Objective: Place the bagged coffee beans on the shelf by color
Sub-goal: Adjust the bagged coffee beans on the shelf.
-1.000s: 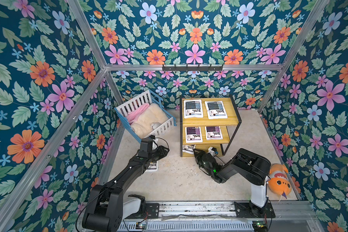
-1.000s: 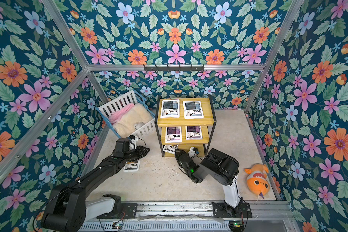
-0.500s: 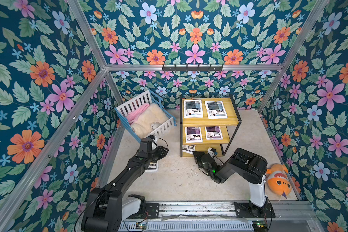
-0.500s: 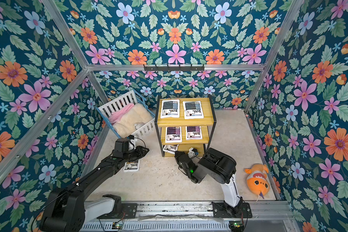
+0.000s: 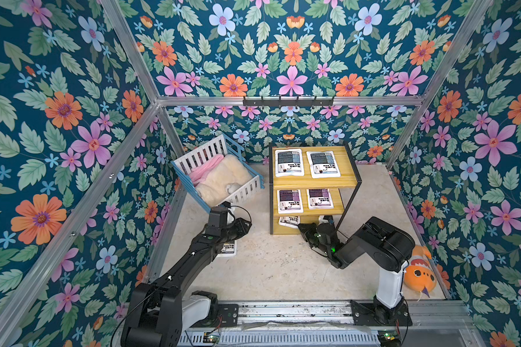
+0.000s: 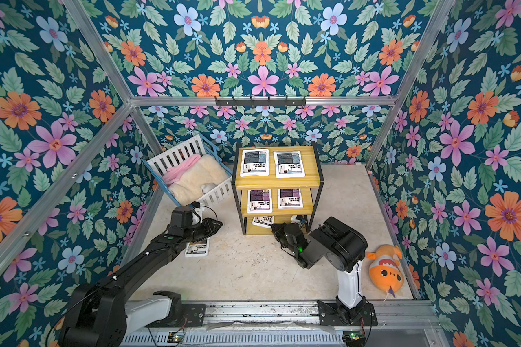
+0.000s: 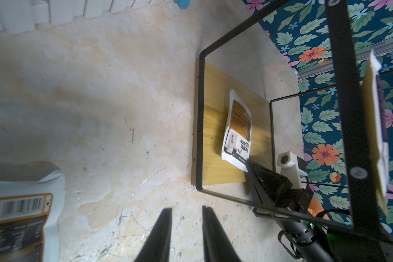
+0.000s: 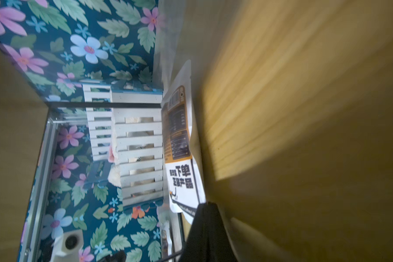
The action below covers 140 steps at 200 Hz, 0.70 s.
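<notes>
The shelf point(image 5: 310, 181) holds two blue-grey bagged coffee beans point(image 5: 289, 162) on its top board and two purple ones point(image 5: 289, 200) on the middle board. A yellow-brown bag point(image 7: 237, 129) lies on the bottom board. My right gripper point(image 5: 302, 226) is shut, and its tips point(image 8: 208, 204) touch that bag's near corner. I cannot see any of the bag between the jaws. Another yellow-brown bag point(image 6: 197, 248) lies flat on the floor, partly under my left arm. My left gripper point(image 7: 186, 209) hovers over bare floor beside it, slightly open and empty.
A white-and-blue crib point(image 5: 220, 177) with fluffy bedding stands to the left of the shelf, against the wall. An orange fish plush point(image 5: 418, 270) lies by the right wall, behind the right arm's base. A black hook rail point(image 5: 288, 102) hangs on the back wall.
My right gripper's jaws have closed at the bottom board, by the yellow-brown bag's corner. The left arm has barely moved.
</notes>
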Motion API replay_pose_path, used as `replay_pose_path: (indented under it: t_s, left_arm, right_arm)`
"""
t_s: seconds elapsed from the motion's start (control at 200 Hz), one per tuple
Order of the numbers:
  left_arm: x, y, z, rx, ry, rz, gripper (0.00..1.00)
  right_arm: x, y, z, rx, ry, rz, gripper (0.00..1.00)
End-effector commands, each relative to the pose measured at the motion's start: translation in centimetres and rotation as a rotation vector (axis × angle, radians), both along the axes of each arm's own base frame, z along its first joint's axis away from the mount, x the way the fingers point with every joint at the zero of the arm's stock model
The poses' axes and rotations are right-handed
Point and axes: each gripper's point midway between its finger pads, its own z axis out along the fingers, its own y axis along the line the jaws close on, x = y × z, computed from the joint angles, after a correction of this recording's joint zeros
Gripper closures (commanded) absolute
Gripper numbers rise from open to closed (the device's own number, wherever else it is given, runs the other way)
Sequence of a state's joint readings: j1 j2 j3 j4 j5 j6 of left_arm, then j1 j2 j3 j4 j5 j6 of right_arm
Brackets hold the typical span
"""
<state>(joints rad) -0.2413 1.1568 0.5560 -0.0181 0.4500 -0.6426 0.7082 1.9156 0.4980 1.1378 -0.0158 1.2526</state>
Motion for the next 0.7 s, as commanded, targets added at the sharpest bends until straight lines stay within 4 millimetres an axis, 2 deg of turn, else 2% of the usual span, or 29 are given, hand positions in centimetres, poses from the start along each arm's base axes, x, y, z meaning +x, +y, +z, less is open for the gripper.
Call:
replay_pose_path:
  t_s: [0.0, 0.095, 0.255, 0.695]
  left_arm:
    - [0.0, 0.1, 0.1, 0.016, -0.011, -0.007, 0.70]
    - [0.0, 0.1, 0.1, 0.016, -0.012, -0.007, 0.70]
    - [0.0, 0.2, 0.0, 0.019, -0.007, -0.006, 0.70]
    - [0.0, 0.2, -0.2, 0.024, -0.002, -0.007, 0.71]
  right_arm:
    - [-1.7, 1.8, -0.2, -0.093, -0.044, 0.222, 1.00]
    - [-1.8, 2.0, -1.0, -0.175, -0.041, 0.274, 1.00]
    - [-1.0, 1.0, -1.6, -0.265, -0.037, 0.251, 1.00]
    - [0.5, 1.4, -1.5, -0.229, -0.032, 0.205, 1.00]
